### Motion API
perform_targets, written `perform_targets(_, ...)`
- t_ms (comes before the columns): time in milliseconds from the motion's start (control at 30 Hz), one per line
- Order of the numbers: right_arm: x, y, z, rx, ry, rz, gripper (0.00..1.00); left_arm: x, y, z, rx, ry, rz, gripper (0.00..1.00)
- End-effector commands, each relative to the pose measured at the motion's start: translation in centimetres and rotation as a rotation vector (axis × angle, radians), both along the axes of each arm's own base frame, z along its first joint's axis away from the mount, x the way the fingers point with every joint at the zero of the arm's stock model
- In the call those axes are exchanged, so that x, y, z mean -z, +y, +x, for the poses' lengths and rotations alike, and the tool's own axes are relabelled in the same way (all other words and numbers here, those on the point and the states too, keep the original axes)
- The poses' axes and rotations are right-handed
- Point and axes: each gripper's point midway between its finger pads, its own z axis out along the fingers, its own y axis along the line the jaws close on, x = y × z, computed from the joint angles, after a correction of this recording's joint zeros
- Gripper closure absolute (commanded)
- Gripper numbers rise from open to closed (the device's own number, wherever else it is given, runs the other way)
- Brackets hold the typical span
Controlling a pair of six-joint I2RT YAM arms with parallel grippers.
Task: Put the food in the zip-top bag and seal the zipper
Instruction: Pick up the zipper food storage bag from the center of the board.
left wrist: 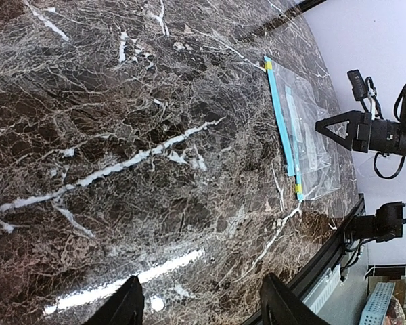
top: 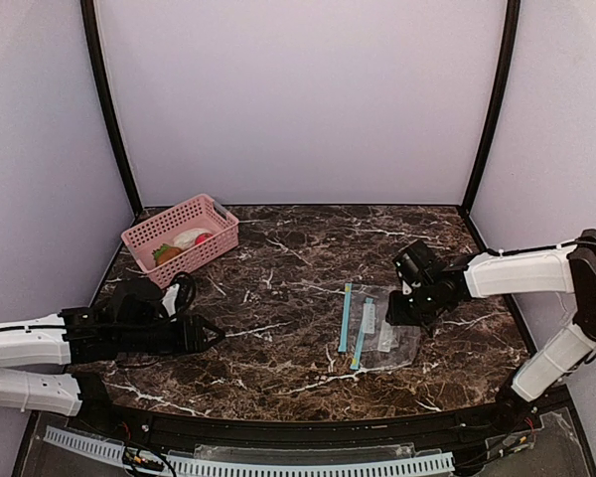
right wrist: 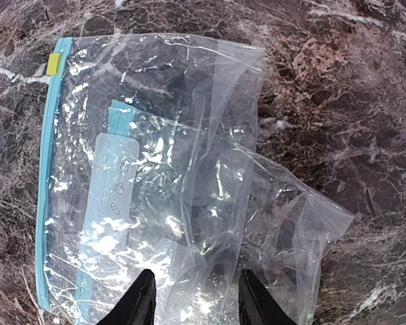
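The food lies in a pink basket [top: 139,238] at the back left: a brown-orange bun [top: 167,255], a whitish piece [top: 188,238], a red ball [top: 204,238] and a green sprig [top: 160,248]. Two overlapping clear zip-top bags lie flat and creased on the marble at centre right, their blue zipper strips [top: 346,318] [right wrist: 46,176] toward the left. My right gripper [top: 393,315] [right wrist: 196,305] is open just above the bags' right part, with plastic below the gap. My left gripper [top: 215,334] [left wrist: 203,308] is open over bare marble, well left of the bags.
The dark marble table [top: 278,268] is ringed by purple walls and black corner posts [top: 109,109]. A black rail [top: 308,427] runs along the near edge. In the left wrist view the right gripper [left wrist: 325,126] shows over the bags.
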Motion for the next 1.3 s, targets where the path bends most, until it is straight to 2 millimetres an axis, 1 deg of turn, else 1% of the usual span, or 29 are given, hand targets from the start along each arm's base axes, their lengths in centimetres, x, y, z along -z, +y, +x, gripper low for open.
perform_targets(0, -0.6, 0.9, 1.4, 0.008, -0.044, 0.015, 0.6, 0.2, 0.3, 0.1, -0.029, -0.004, -0.012, 0.41)
perform_targets(200, 0.1, 1.1, 1.6, 0.007, -0.034, 0.003, 0.65, 0.3, 0.5, -0.1, -0.037, 0.001, -0.022, 0.42)
perform_targets(367, -0.1, 1.4, 1.8, -0.002, -0.04, 0.015, 0.71, 0.4, 0.8, -0.2, -0.046, 0.003, -0.025, 0.43)
perform_targets(467, -0.1, 1.7, 1.6, -0.019, -0.041, 0.035, 0.8, 0.1, 0.7, -0.3, -0.037, -0.002, -0.031, 0.43)
perform_targets(500, -0.2, 1.8, 1.6, -0.024, -0.046, 0.047, 0.86, 0.0, 0.6, -0.3, -0.03, -0.007, -0.03, 0.43)
perform_targets(533, -0.1, 1.9, 1.4, -0.028, -0.044, 0.052, 0.89, -0.2, 0.5, -0.3, -0.025, -0.01, -0.031, 0.43)
perform_targets(567, -0.2, 2.0, 1.3, -0.031, -0.045, 0.06, 0.96, -0.2, 0.5, -0.3, -0.022, -0.011, -0.028, 0.43)
perform_targets(600, -0.3, 2.0, 1.3, -0.033, -0.047, 0.067, 1.0, -0.4, 0.5, -0.3, -0.017, -0.014, -0.028, 0.43)
perform_targets(700, -1.0, 2.4, 1.0, -0.045, -0.056, 0.103, 1.0, -0.7, 0.4, -0.3, -0.011, -0.021, -0.031, 0.43)
perform_targets(800, -2.6, 3.1, 0.7, -0.071, -0.083, 0.167, 1.0, -1.1, 0.1, -0.4, 0.001, -0.027, -0.041, 0.43)
perform_targets(867, -4.1, 4.1, 0.2, -0.114, -0.097, 0.238, 1.0, -1.6, -0.2, -0.3, 0.011, -0.036, -0.053, 0.43)
perform_targets(967, -6.7, 5.5, -0.5, -0.182, -0.136, 0.337, 1.0, -2.7, -1.0, -0.2, 0.036, -0.055, -0.089, 0.43)
perform_targets(1000, -7.8, 5.8, -0.8, -0.202, -0.157, 0.369, 1.0, -3.1, -1.2, -0.1, 0.042, -0.064, -0.102, 0.43)
perform_targets(1133, -10.8, 6.9, -2.1, -0.265, -0.209, 0.469, 1.0, -5.4, -2.9, 0.1, 0.088, -0.1, -0.186, 0.39)
perform_targets(1167, -11.6, 7.1, -2.4, -0.276, -0.225, 0.498, 1.0, -6.3, -3.4, 0.2, 0.103, -0.113, -0.217, 0.39)
perform_targets(1200, -12.3, 7.4, -2.8, -0.287, -0.238, 0.526, 1.0, -6.7, -3.8, 0.2, 0.109, -0.115, -0.229, 0.37)
perform_targets(1233, -13.1, 7.7, -3.1, -0.302, -0.253, 0.559, 1.0, -7.8, -4.3, 0.2, 0.124, -0.133, -0.262, 0.36)
perform_targets(1267, -13.8, 8.0, -3.4, -0.316, -0.266, 0.587, 1.0, -8.1, -4.6, 0.3, 0.128, -0.134, -0.274, 0.35)
